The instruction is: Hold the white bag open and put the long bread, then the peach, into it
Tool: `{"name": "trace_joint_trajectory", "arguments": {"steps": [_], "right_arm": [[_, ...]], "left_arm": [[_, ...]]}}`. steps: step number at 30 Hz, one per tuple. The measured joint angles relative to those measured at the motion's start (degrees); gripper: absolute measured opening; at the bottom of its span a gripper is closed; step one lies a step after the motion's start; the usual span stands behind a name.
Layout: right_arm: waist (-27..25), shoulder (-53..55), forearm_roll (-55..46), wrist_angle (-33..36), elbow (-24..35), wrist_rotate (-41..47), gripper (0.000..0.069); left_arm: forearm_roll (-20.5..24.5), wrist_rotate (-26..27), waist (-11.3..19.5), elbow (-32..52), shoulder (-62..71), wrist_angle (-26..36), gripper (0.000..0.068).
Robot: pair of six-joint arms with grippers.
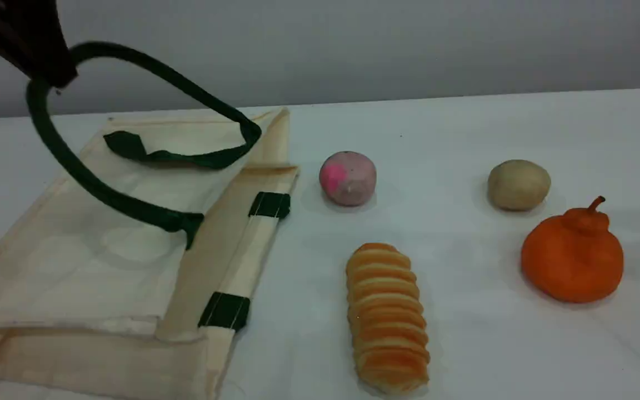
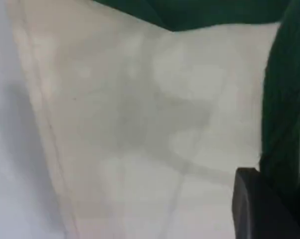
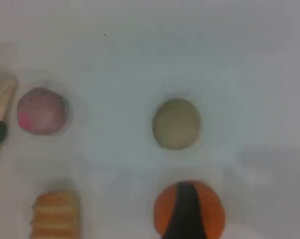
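While my left gripper (image 1: 48, 78) is clamped on the upper handle (image 1: 148, 66) of the bag (image 1: 75, 261), lifting it off the bag lying flat at the left, my right gripper (image 3: 187, 219) hangs wide and empty over the orange fruit (image 1: 573, 255). Right of the bag, the bread (image 1: 386, 316) lies with its long axis running near to far; the peach (image 1: 348, 178) sits just beyond its far end.

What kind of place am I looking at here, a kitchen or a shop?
Neither, most likely: it looks like a test bench for a robot. A bare white table stands against a plain grey wall, holding only a bag and a few toy-like foods such as the bread and peach.
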Motion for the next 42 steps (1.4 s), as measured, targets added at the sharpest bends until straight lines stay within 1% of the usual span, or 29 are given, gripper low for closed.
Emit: {"name": "trace_joint_trajectory", "arguments": {"steps": [3, 5, 8, 12, 14, 16, 18, 22, 25, 30, 33, 37, 42], "right_arm": [[0.0, 0.0, 2.0, 1.9, 0.0, 0.0, 0.0515], [0.0, 0.0, 2.6, 2.9, 0.0, 0.0, 0.0515], [0.0, 0.0, 2.7, 4.4, 0.0, -0.4, 0.0515], [0.0, 0.0, 3.9, 5.0, 0.1, -1.6, 0.0515], [0.2, 0.0, 5.8, 5.0, 0.5, -2.5, 0.0515], [1.5, 0.0, 6.8, 5.0, 0.6, -3.9, 0.0515], [3.3, 0.0, 6.9, 5.0, 0.6, -4.6, 0.0515], [8.4, 0.0, 4.7, 5.0, 0.6, -4.7, 0.0515], [12.3, 0.0, 2.5, 5.0, 0.6, -4.6, 0.0515], [18.9, 0.0, 2.3, 5.4, 0.6, -4.3, 0.0515], [21.8, 0.8, 2.0, 6.3, 0.6, -4.3, 0.0515], [24.3, 3.7, 2.0, 7.8, 0.6, -4.0, 0.0515], [27.3, 9.1, 2.0, 6.3, 0.6, -2.5, 0.0515]], "left_arm": [[-0.8, 0.0, 0.0, -3.3, -1.1, 0.7, 0.0097], [-2.7, 0.5, 0.0, -5.4, -2.2, 0.7, 0.0097], [-5.8, 3.3, 0.0, -7.8, -4.1, 0.8, 0.0097], [-9.8, 7.7, 0.0, -8.3, -6.6, 0.8, 0.0097], [-11.6, 9.2, 0.0, -8.3, -7.8, 0.8, 0.0097], [-13.2, 10.0, 0.0, -8.3, -8.9, 0.8, 0.0097], [-13.5, 11.2, 0.0, -8.3, -10.0, 0.8, 0.0097], [-13.4, 11.4, 0.0, -8.3, -12.1, 0.8, 0.0097], [-13.4, 13.6, 0.0, -8.3, -13.1, 0.8, 0.0097], [-13.4, 16.4, 0.0, -8.3, -13.9, 0.6, 0.0097], [-13.3, 18.4, 0.0, -8.3, -14.4, 0.6, 0.0097], [-13.3, 21.2, 0.0, -8.3, -15.3, 0.6, 0.0097], [-13.3, 21.4, 0.0, -8.3, -15.4, 0.6, 0.0097]]}}
